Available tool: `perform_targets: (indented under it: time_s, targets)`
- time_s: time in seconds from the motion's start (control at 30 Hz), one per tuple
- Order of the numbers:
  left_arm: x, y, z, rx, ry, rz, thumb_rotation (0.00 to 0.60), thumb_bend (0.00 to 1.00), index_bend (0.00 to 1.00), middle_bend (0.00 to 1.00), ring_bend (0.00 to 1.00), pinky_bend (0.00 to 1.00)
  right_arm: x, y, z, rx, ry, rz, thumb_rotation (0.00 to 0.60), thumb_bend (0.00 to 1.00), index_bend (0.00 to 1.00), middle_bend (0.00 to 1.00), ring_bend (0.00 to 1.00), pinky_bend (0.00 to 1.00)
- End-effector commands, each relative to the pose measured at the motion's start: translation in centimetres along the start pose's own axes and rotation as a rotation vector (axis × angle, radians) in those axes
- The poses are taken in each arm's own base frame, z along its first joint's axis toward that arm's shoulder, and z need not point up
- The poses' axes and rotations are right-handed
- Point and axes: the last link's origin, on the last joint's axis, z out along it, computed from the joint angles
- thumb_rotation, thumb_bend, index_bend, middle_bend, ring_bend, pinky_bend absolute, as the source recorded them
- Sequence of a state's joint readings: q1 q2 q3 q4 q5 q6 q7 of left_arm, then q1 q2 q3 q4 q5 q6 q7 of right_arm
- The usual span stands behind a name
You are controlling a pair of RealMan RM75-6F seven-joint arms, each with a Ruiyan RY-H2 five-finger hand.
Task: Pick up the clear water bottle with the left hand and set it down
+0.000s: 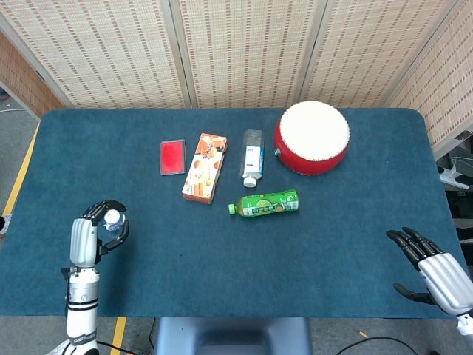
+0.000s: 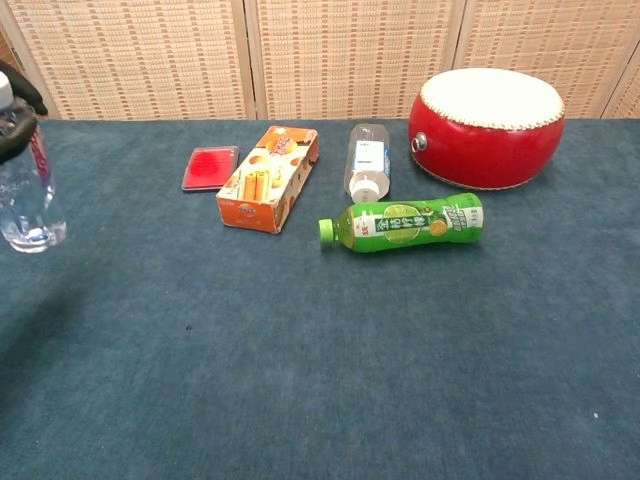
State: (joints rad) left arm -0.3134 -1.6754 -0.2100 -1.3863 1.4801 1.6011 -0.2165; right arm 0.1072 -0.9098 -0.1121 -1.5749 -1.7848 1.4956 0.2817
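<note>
The left hand [image 1: 96, 229] is gripping the upright water bottle [image 2: 28, 190]; the right hand [image 1: 432, 270] is hanging with fingers spread, holding nothing.

Both hands, left hand [image 1: 94, 235] at eight o'clock, right hand [image 1: 436, 272] at four: silver-grey shells, seemingly black fingers.

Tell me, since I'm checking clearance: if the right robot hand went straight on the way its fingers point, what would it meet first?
Probably nothing. The right robot hand points up-left over bare blue table; the green tea bottle seems off that line, though depth is unclear.
</note>
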Motion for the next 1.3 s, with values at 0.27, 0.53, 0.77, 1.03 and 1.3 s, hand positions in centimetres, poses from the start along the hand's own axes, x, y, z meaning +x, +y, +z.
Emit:
perform_targets:
  time_s: [0.27,0.53,0.77,1.03,1.3]
  targets:
    - [-3.7,-1.6,-0.1,0.063,0.018,-0.011,0.6,0.58,0.58,0.65,0.66,0.68,0.1,0.1,0.0,0.002,0.002,0.004,0.6,0.11,0.06,0.08,0.03,0.19]
    - [-3.9,-2.0,-0.4,0.079,0.003,-0.022,0.6,0.58,0.44,0.52,0.58,0.68,0.0,0.0,0.0,0.004,0.0,0.001,0.6,0.11,0.06,0.08,0.03,0.19]
    - [-3.9,-2.4,-0.6,0.1,-0.031,-0.024,0.6,0.47,0.21,0.33,0.4,0.51,0.0,0.0,0.0,0.003,-0.002,-0.001,0.6,0.11,0.06,0.08,0.03,0.19]
    - [-3.9,-2.6,-0.9,0.094,-0.081,-0.032,0.6,0.41,0.04,0.13,0.17,0.25,0.0,0.0,0.0,0.003,-0.004,-0.001,0.6,0.11,0.06,0.08,0.03,0.19]
    - [-3.0,-2.1,-0.8,0.07,-0.136,-0.025,0.6,0.4,0.0,0.0,0.04,0.18,0.0,0.0,0.0,0.003,-0.005,-0.002,0.6,0.11,0.06,0.08,0.03,0.19]
